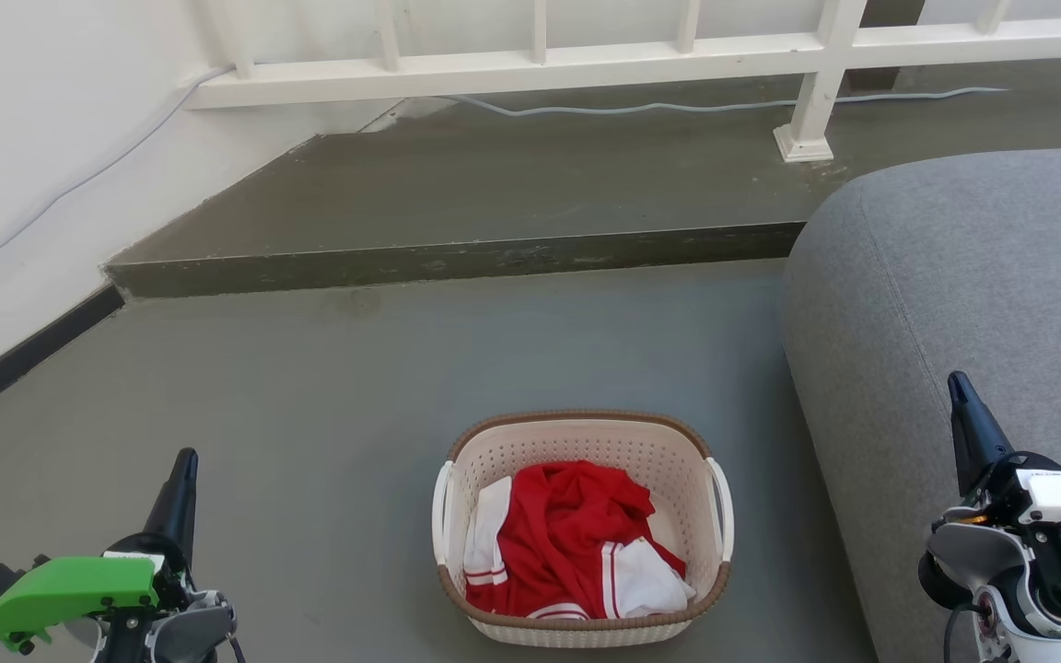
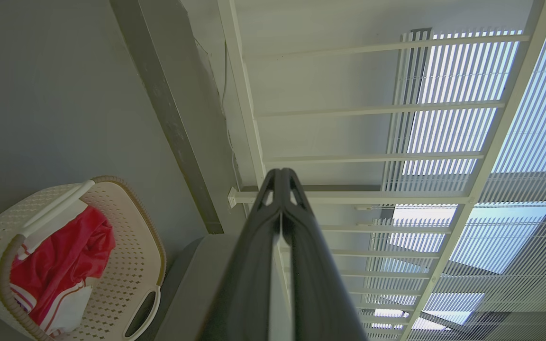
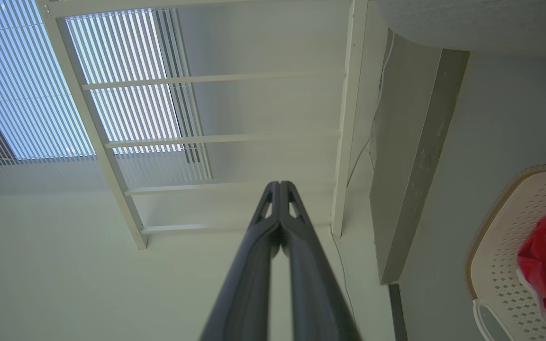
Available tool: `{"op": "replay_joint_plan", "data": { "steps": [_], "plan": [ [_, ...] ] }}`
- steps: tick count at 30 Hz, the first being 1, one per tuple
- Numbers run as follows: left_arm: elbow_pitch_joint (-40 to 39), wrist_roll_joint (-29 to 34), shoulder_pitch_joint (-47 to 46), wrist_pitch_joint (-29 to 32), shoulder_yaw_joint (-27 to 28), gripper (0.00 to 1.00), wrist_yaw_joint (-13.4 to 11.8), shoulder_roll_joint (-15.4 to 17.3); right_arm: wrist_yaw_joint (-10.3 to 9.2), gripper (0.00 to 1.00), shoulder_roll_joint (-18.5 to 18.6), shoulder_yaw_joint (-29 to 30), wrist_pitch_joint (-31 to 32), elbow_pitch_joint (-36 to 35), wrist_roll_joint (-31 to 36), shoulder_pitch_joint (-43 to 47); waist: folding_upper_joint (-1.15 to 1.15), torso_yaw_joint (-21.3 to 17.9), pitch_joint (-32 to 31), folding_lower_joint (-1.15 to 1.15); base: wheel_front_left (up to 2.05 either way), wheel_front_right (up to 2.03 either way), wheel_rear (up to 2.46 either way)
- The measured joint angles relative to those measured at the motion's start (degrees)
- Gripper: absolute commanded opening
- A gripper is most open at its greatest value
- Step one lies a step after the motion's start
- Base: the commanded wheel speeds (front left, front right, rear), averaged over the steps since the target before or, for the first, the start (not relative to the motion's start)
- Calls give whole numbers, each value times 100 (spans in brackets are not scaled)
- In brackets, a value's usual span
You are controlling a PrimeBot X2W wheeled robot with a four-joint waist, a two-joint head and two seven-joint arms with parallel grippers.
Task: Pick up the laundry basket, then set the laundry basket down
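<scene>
The laundry basket (image 1: 669,460) is cream-white and perforated with a brown rim, standing on the grey floor between my arms with red and white clothes inside. It also appears at the lower left of the left wrist view (image 2: 131,246) and at the right edge of the right wrist view (image 3: 505,265). My left gripper (image 1: 185,460) is at the lower left, well clear of the basket, its fingers pressed together and empty (image 2: 281,174). My right gripper (image 1: 957,382) is over the sofa at the lower right, also shut and empty (image 3: 280,185).
A grey sofa (image 1: 982,276) fills the right side, close to the basket. A raised concrete step (image 1: 457,258) crosses behind, with a white railing (image 1: 807,101) and a cable on it. A white wall (image 1: 24,166) runs along the left.
</scene>
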State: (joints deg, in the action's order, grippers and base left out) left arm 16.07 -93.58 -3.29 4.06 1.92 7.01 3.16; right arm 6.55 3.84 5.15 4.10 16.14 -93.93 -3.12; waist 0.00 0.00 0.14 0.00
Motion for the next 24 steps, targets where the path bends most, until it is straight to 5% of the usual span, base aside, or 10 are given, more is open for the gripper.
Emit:
{"op": "replay_joint_plan", "data": {
  "steps": [24],
  "plan": [
    [-2,0,-24,1,9,0,0,0,1,0,-2,8,5,4,0,-1,0,0,0,0,0,0,0]
  ]
}}
